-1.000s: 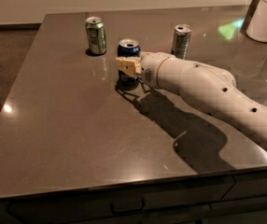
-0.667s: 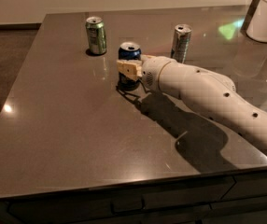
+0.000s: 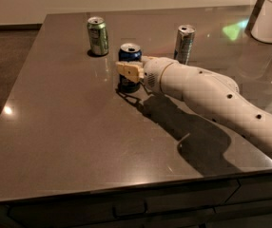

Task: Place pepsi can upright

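Note:
The pepsi can (image 3: pixel 129 53), dark blue with a silver top, stands upright on the dark table (image 3: pixel 69 127) near the middle back. My gripper (image 3: pixel 127 70) reaches in from the right on a white arm and is open around the can's lower half. Its tan near finger (image 3: pixel 129 71) lies across the front of the can. The far finger is hidden behind the can. The can's base is at the table surface.
A green can (image 3: pixel 98 35) stands upright to the back left of the pepsi can. A taller slim silver can (image 3: pixel 185 42) stands to the back right, just behind my arm. A white container (image 3: pixel 271 15) sits at the far right corner.
The can and gripper have moved very slightly across the table. Otherwise nothing has visibly moved.

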Tool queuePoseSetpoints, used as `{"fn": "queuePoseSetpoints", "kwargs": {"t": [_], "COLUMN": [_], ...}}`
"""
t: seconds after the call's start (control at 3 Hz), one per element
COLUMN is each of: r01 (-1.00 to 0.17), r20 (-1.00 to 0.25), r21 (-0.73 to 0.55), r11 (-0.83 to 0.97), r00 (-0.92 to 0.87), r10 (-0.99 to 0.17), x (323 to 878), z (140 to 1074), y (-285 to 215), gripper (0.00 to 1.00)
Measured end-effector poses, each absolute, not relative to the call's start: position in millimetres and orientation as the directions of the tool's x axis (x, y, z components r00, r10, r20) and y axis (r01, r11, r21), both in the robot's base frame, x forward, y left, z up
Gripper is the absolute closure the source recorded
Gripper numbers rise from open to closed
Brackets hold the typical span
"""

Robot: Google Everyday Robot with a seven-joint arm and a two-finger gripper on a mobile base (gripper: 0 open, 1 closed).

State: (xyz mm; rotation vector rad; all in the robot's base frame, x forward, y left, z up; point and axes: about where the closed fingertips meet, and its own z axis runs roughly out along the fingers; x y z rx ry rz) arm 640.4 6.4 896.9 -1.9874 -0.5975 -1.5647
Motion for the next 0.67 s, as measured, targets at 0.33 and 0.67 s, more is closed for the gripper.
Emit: {"fn": "queuePoseSetpoints", "kwargs": {"t": [0.33, 0.67], "r01": [0.639, 0.639], "r20": [0.973, 0.973], "r21": [-0.138, -0.138], "r11": [-0.757, -0.757], "r00": [0.229, 0.229], "r10": [0.016, 0.016], "x": [640.2, 640.1], "z": [897.1, 897.1], "y": [7.9, 8.0], "gripper": [0.00, 0.00]}}
